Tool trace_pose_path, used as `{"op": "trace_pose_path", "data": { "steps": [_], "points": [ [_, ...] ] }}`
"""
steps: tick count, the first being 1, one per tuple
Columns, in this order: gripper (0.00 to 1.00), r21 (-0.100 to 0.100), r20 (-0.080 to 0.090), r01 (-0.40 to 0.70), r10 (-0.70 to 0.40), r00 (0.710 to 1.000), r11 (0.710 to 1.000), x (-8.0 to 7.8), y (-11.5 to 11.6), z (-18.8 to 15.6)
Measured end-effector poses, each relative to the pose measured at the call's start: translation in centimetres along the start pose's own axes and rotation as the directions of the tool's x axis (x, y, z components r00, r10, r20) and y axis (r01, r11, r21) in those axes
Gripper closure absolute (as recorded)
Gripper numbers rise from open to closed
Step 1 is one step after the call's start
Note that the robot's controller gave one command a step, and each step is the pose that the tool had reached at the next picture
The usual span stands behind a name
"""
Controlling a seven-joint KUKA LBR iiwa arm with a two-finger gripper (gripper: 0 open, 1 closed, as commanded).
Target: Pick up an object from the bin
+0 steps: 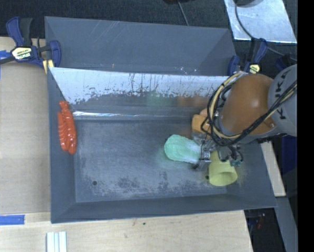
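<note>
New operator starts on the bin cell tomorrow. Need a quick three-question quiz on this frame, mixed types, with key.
1. Multiple choice: what lies along the left wall of the bin?
A) pale green soft lump
B) red-orange knobbly toy
C) pale yellow cup
2. True or false: the arm reaches into the bin from the view's left.
3. Fill in: the gripper is between the pale green soft lump and the ____.

Key: 1 B. 2 false, it comes in from the right. 3 pale yellow cup.
</note>
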State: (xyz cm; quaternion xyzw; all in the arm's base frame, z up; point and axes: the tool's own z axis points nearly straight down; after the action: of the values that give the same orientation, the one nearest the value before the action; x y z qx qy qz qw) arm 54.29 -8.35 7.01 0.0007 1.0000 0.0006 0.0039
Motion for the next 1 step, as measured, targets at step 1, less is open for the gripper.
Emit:
{"op": "trace_pose_path", "data": {
  "steps": [1],
  "points": [
    [1.0, 0.0, 0.0, 0.0, 0.0, 1.0, 1.0, 0.0, 0.01, 0.0]
  ]
}}
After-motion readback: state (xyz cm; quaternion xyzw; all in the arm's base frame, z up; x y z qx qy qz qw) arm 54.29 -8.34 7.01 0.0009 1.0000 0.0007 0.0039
